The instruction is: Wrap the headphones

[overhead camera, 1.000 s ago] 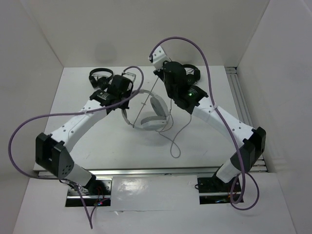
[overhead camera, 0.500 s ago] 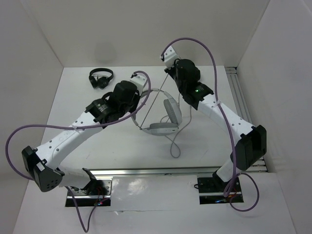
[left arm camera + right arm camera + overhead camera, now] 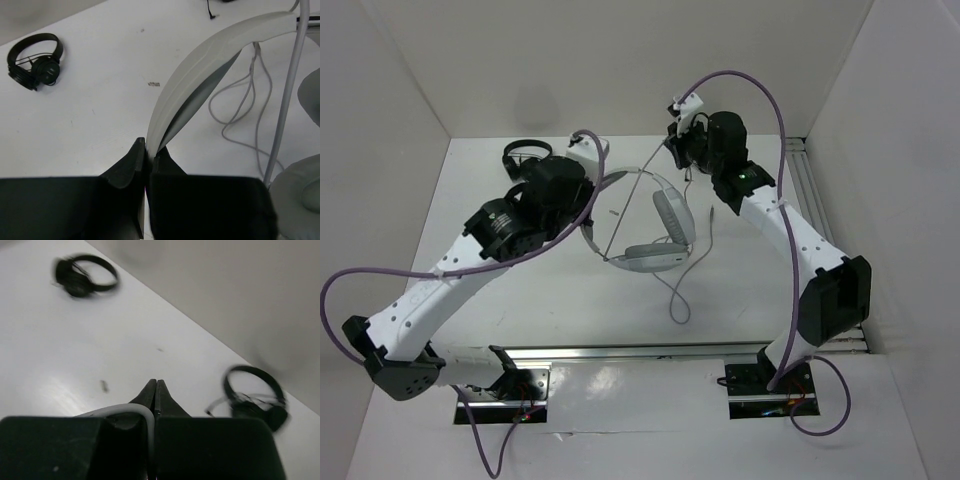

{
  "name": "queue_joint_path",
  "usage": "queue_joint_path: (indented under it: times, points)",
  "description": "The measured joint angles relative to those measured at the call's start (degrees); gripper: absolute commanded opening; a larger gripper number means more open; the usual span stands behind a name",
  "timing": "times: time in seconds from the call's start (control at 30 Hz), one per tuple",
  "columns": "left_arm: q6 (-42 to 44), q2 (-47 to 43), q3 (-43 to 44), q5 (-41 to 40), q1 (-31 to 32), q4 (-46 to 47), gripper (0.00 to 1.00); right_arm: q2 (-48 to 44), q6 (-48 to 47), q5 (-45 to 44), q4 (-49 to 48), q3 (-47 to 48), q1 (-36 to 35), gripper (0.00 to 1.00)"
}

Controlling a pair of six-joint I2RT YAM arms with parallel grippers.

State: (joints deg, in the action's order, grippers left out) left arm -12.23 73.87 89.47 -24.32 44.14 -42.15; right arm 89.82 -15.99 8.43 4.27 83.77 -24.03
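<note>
The large white-and-grey over-ear headphones (image 3: 650, 260) are clenched at the headband (image 3: 200, 70) by the left gripper (image 3: 146, 142) — the thin grey cable (image 3: 286, 100) is seemingly pinched taut by the closed right gripper (image 3: 155, 382).

A black headset (image 3: 72, 282) is motion-blurred; a grey earcup (image 3: 297, 195) is cut off at the edge.

The table (image 3: 570, 300) centre is hogged by the headphones (image 3: 655, 225), with the cable (image 3: 672, 290) strung taut across and trailed toward 6 o'clock. Smaller black headphones (image 3: 523, 155) are parked at 11. Free room is left around 8.
</note>
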Motion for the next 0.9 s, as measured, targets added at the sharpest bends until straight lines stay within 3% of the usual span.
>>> queue_joint_path:
  times: [0.17,0.3,0.6,0.77,0.9]
  points:
    - [-1.73,-1.40,7.02,-5.03,1.16,-4.48,0.00,1.77,11.67,17.05,-10.14,-3.45,0.81,0.00]
    - [-2.97,-1.40,10.49,-7.02,1.14,-8.85,0.00,5.33,19.85,24.22,-19.54,-5.09,0.70,0.00]
    - [-4.68,-0.44,17.64,-9.73,1.09,-17.03,0.00,7.85,28.87,25.62,-31.87,-7.98,-0.96,0.02]
    - [-7.87,-0.46,17.66,-6.21,1.05,-16.59,0.00,10.45,31.80,28.63,-35.80,-6.01,-1.01,0.05]
    - [-11.52,-0.66,17.66,-2.73,1.03,-15.21,0.00,15.85,38.73,31.23,-44.37,-6.16,-1.86,0.09]
